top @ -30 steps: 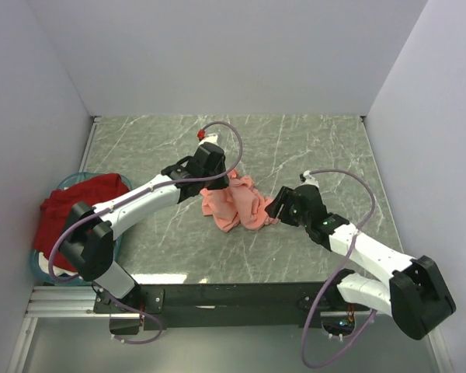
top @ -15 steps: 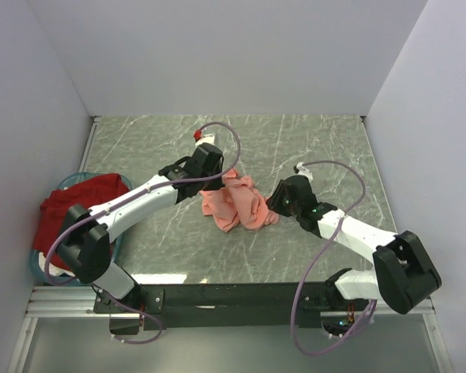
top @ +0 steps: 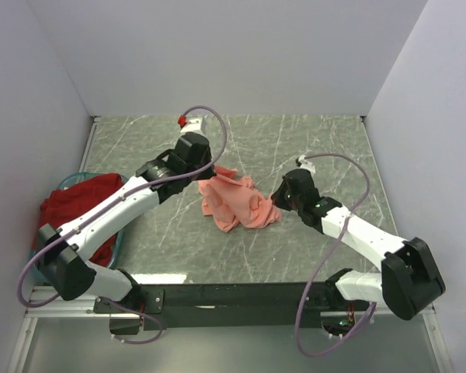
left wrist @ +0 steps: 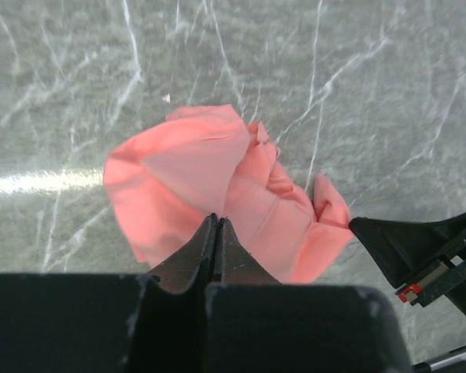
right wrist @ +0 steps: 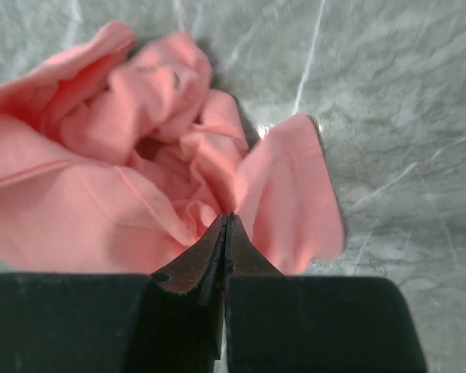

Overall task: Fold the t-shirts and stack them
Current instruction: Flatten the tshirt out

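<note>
With my left jaws pinched on the far-left edge of the crumpled salmon-pink t-shirt in the middle of the counter and my right jaws clenched on its right edge, I should pull apart slowly and evenly to spread it flat.

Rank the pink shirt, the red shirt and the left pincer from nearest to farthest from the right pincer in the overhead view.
1. Pink shirt, gripped by the right pincer, mid-table.
2. Left pincer, at the shirt's far-left corner.
3. Red shirt, in the basket, far left.
</note>
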Robot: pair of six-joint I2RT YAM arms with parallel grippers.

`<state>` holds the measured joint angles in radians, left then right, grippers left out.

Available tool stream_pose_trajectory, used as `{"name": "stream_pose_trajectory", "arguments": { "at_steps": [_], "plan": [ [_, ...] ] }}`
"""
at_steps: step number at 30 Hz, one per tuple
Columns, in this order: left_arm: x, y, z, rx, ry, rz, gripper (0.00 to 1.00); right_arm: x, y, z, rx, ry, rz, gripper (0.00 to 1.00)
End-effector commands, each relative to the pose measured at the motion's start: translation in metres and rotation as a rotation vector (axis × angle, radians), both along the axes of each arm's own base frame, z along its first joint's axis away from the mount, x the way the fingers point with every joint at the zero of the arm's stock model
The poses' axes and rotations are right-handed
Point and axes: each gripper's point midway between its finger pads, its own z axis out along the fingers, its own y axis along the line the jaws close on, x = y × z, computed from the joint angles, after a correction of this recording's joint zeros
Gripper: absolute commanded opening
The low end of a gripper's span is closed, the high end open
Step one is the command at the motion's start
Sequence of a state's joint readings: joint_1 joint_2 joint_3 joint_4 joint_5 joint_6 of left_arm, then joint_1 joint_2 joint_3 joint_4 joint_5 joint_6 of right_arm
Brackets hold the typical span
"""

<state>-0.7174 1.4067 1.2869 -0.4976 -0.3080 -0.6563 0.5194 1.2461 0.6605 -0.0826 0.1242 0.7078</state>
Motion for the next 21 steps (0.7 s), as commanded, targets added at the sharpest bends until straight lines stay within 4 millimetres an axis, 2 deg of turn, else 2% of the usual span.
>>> {"name": "stream_pose_trajectory", "arguments": {
  "at_steps": [1,2,3,4,5,6,7,8,9,10,11,12,13,14,15,16,17,18,19,20,21],
  "plan": [
    [0.004,0.018,0.057,-0.033,-0.118,0.04,0.0,0.019,-0.009,0.075,0.003,-0.17,-0.05,0.0],
    [0.005,0.024,0.063,-0.033,-0.129,0.049,0.0,0.016,-0.013,0.081,-0.014,-0.172,-0.052,0.0],
    [0.005,0.029,0.079,-0.049,-0.156,0.058,0.0,0.017,-0.016,0.091,-0.019,-0.192,-0.063,0.0],
    [0.007,0.036,0.086,-0.049,-0.172,0.079,0.0,0.02,-0.02,0.116,-0.016,-0.245,-0.078,0.0],
    [0.008,0.042,0.106,-0.063,-0.21,0.09,0.0,0.019,-0.026,0.124,-0.028,-0.253,-0.093,0.0],
    [0.008,0.048,0.114,-0.06,-0.222,0.1,0.0,0.019,-0.03,0.137,-0.03,-0.277,-0.105,0.0],
    [0.011,0.056,0.122,-0.061,-0.238,0.123,0.0,0.022,-0.034,0.163,-0.028,-0.325,-0.116,0.0],
    [0.013,0.064,0.143,-0.076,-0.279,0.143,0.0,0.023,-0.042,0.171,-0.052,-0.333,-0.143,0.0],
    [0.014,0.068,0.153,-0.081,-0.296,0.152,0.0,0.025,-0.048,0.184,-0.059,-0.355,-0.159,0.0],
    [0.016,0.077,0.162,-0.083,-0.311,0.172,0.0,0.027,-0.053,0.211,-0.056,-0.405,-0.171,0.0],
    [0.018,0.082,0.171,-0.083,-0.329,0.185,0.0,0.028,-0.059,0.22,-0.069,-0.417,-0.185,0.0],
    [0.018,0.087,0.191,-0.106,-0.365,0.196,0.0,0.03,-0.068,0.233,-0.069,-0.438,-0.21,0.0],
    [0.021,0.094,0.202,-0.116,-0.391,0.214,0.0,0.031,-0.073,0.255,-0.067,-0.472,-0.218,0.0],
    [0.02,0.099,0.222,-0.132,-0.432,0.22,0.0,0.033,-0.078,0.267,-0.066,-0.492,-0.231,0.0],
    [0.022,0.102,0.231,-0.138,-0.453,0.23,0.0,0.034,-0.081,0.279,-0.061,-0.51,-0.235,0.0],
    [0.023,0.11,0.241,-0.144,-0.477,0.251,0.0,0.037,-0.092,0.302,-0.058,-0.552,-0.264,0.0],
    [0.023,0.115,0.261,-0.16,-0.518,0.263,0.0,0.037,-0.097,0.314,-0.057,-0.57,-0.271,0.0],
    [0.024,0.119,0.271,-0.166,-0.538,0.274,0.0,0.037,-0.1,0.325,-0.05,-0.589,-0.272,0.0],
    [0.025,0.124,0.28,-0.172,-0.556,0.29,0.0,0.036,-0.105,0.35,-0.042,-0.634,-0.283,0.0],
    [0.022,0.128,0.299,-0.19,-0.591,0.299,0.0,0.036,-0.113,0.359,-0.048,-0.646,-0.302,0.0],
    [0.02,0.132,0.307,-0.195,-0.605,0.308,0.0,0.034,-0.116,0.369,-0.05,-0.661,-0.312,0.0]
  ]
}}
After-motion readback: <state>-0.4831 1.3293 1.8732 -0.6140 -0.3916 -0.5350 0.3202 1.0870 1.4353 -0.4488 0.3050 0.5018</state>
